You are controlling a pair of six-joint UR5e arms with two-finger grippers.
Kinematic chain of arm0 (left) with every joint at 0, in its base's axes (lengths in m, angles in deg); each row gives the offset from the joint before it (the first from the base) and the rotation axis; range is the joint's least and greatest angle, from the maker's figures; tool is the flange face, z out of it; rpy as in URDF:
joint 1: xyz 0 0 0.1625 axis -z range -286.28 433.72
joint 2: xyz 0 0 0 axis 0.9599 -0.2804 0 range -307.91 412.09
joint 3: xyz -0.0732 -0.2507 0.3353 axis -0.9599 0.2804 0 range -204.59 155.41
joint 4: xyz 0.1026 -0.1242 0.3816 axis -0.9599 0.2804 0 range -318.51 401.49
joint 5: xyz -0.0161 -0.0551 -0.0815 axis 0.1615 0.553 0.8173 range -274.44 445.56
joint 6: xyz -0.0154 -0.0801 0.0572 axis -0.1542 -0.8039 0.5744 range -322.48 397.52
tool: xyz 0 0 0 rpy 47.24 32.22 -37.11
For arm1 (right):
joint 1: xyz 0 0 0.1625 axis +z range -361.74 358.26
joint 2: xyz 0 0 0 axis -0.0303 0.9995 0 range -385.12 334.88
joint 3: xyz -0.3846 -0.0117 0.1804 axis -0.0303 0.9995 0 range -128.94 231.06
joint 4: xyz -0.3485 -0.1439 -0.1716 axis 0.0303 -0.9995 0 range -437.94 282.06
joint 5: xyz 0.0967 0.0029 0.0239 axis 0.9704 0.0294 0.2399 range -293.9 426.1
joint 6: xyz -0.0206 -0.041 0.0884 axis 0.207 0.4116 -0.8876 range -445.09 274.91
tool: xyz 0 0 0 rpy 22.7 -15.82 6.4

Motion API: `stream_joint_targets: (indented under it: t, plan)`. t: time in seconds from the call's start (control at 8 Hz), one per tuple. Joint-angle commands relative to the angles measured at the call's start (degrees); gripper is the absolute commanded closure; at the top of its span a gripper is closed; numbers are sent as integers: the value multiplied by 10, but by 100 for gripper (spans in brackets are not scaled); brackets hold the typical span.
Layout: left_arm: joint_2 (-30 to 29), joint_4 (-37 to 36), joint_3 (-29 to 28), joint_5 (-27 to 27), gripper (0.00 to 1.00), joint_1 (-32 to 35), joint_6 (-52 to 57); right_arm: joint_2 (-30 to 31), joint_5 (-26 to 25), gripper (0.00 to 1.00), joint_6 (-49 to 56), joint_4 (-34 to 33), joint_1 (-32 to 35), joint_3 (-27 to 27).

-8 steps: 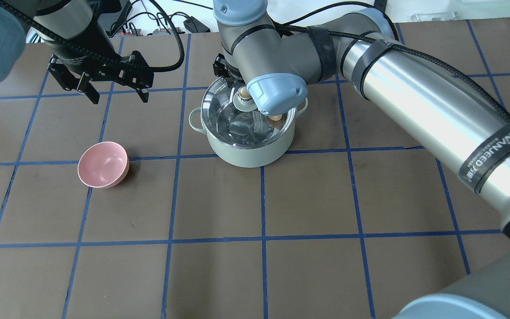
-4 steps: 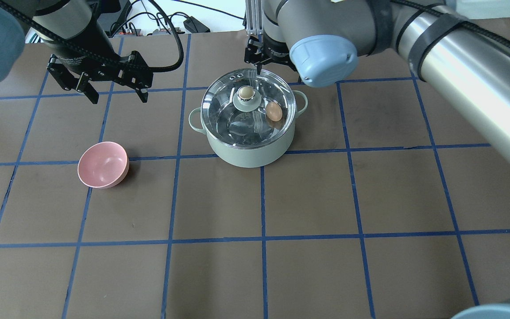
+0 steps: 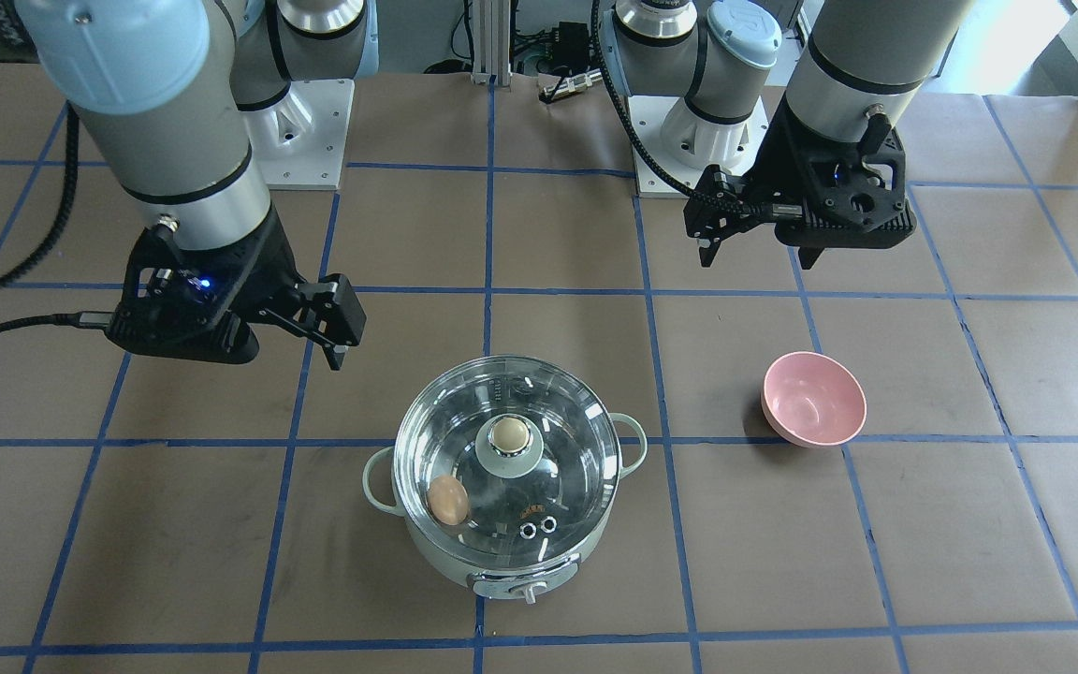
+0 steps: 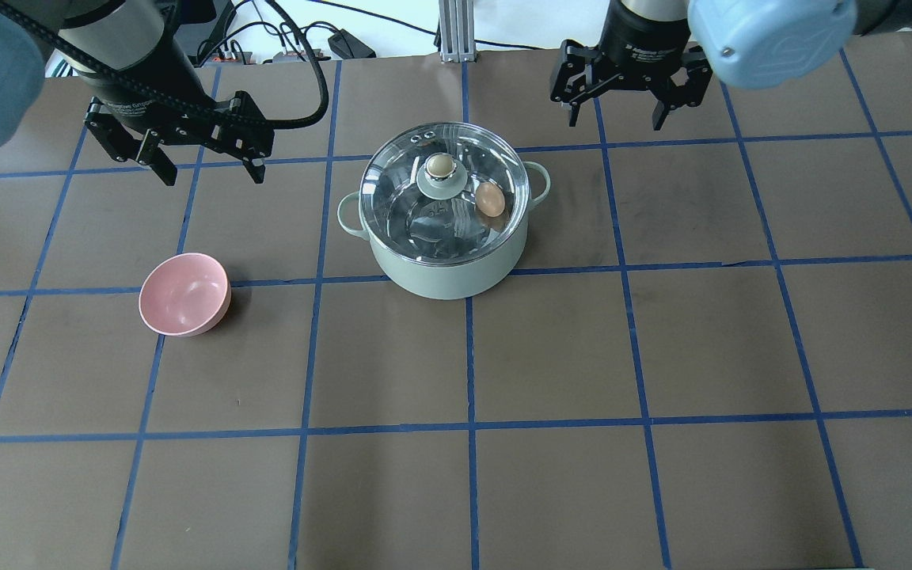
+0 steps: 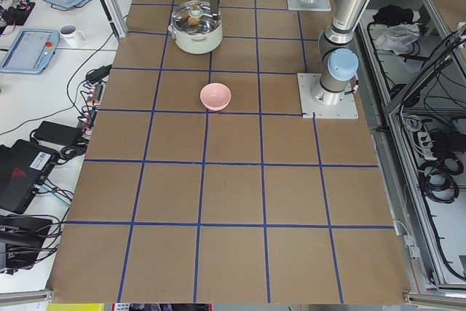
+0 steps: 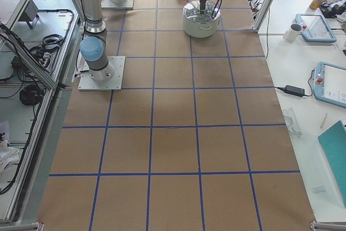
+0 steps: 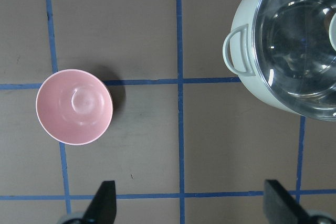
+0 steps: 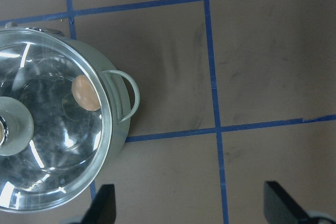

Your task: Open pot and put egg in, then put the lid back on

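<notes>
Lid (image 4: 402, 188): sitting closed on pot (image 4: 444, 273)
Egg (image 4: 491, 199): lying inside pot
Left gripper (image 4: 212, 176): hovering, jaws apart
Right gripper (image 4: 614, 123): hovering, jaws apart

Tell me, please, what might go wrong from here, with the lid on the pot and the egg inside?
The egg lies loose near the pot wall under the lid; a knock could roll or crack it. The open left gripper and right gripper hang near the pot; a low sweep might clip its handles.
</notes>
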Motion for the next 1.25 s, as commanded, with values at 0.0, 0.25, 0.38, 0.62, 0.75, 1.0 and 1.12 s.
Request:
stream_joint_targets:
  t: [0.0, 0.25, 0.38, 0.62, 0.75, 1.0, 1.12]
  plan:
    - [0, 0, 0, 0, 0, 0, -1, 53, -4, 0, 33, 43, -30, -11]
    - [0, 0, 0, 0, 0, 1, -3, 64, -10, 0, 33, 52, -35, -37]
    - [0, 0, 0, 1, 0, 1, -5, 75, -30, 0, 33, 55, -48, -43]
    - [0, 0, 0, 1, 0, 2, -5, 77, -22, 0, 70, 53, -89, -49]
    - [0, 0, 0, 1, 0, 2, -5, 76, -26, 0, 81, 51, -95, -52]
    - [19, 5, -3, -4, 0, 2, -4, 74, -27, 0, 83, 48, -94, -59]
    - [20, 4, -3, 1, 0, 3, -4, 71, -29, 0, 83, 47, -94, -61]
